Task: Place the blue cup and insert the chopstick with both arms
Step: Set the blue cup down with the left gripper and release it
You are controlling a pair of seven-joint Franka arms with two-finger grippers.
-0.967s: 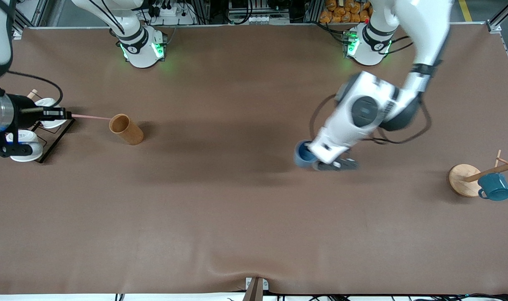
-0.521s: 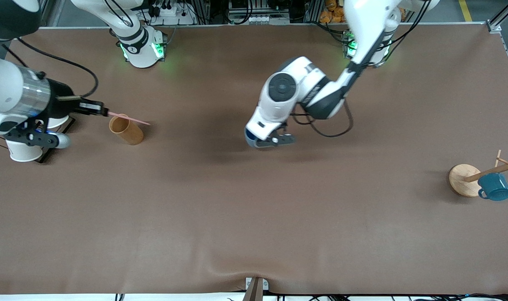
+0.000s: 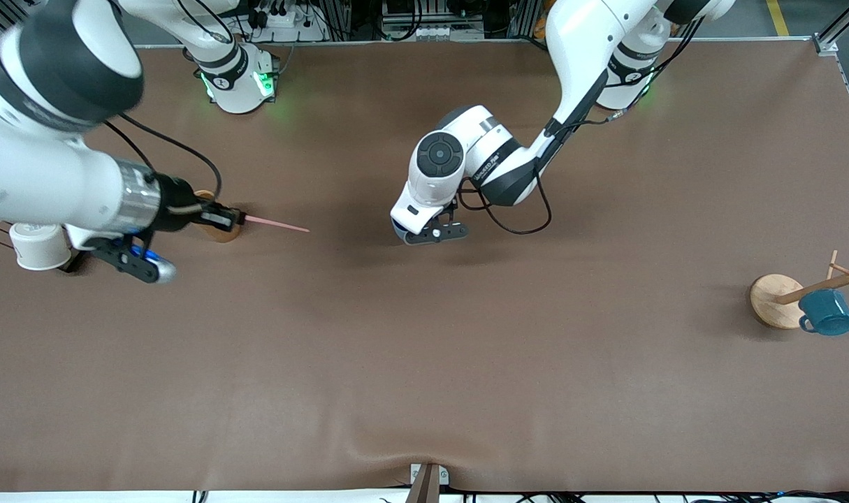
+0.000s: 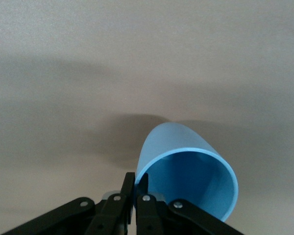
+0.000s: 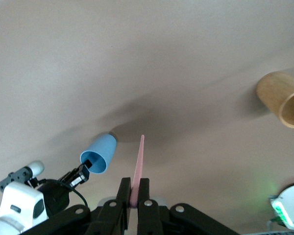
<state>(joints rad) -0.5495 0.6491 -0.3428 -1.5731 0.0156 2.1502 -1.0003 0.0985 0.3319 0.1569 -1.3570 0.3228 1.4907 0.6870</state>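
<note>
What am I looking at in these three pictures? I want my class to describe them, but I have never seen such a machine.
Two white robot arms stand at a brown table. The wide picture is taken from high up, facing them; the other two come from cameras on each arm's wrist.

The left gripper, over the middle of the table, is shut on the rim of a small light-blue handleless cup, held upright on the table. The right gripper is shut on a thin pale-pink chopstick that points toward the cup.

A tan wooden cylinder cup stands by the right gripper, a white cup beside it. At the left arm's end, a teal mug hangs on a wooden rack.
</note>
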